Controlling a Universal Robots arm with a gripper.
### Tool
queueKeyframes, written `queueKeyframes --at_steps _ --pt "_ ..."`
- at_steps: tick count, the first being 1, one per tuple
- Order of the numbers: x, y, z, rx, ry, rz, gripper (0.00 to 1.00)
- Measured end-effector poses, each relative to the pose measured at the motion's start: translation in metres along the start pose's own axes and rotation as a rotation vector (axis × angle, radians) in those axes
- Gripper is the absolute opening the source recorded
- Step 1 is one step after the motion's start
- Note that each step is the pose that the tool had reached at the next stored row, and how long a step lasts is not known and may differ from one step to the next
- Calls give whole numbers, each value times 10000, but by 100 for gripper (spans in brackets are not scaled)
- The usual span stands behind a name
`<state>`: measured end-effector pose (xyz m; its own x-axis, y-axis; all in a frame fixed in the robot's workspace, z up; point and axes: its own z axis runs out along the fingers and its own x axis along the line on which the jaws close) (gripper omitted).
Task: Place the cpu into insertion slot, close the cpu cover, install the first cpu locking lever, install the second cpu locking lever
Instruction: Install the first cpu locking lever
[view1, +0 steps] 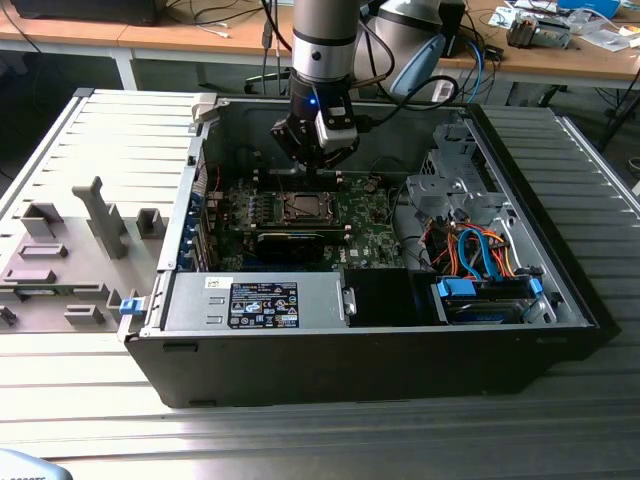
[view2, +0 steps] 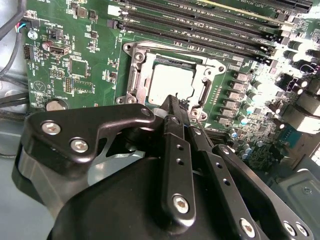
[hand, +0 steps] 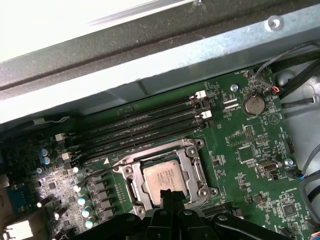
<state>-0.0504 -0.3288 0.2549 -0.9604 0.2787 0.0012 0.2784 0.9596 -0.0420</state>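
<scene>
Second wrist view, nearest item: my black metal two-finger gripper (view2: 175, 102), fingers pressed together with nothing between them, tips poised at the near edge of the socket. Just beyond the tips I log the flat square cpu with dull silver-grey top (view2: 171, 82), lying seated in the square silver-rimmed insertion slot (view2: 134, 75). Thin silver metal cpu cover frame (hand: 195, 167) appears to lie down around the chip in the first wrist view. Beyond: green motherboard (view2: 75, 65), long black memory slots (hand: 145, 127). Exterior view: open black computer case (view1: 560, 270) on a ribbed grey metal table (view1: 90, 400).
</scene>
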Motion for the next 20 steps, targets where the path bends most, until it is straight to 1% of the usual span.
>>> queueKeyframes --at_steps 11,20 --pt "0 0 0 0 -9 -210 11" --pt "0 0 0 1 -19 -459 11"
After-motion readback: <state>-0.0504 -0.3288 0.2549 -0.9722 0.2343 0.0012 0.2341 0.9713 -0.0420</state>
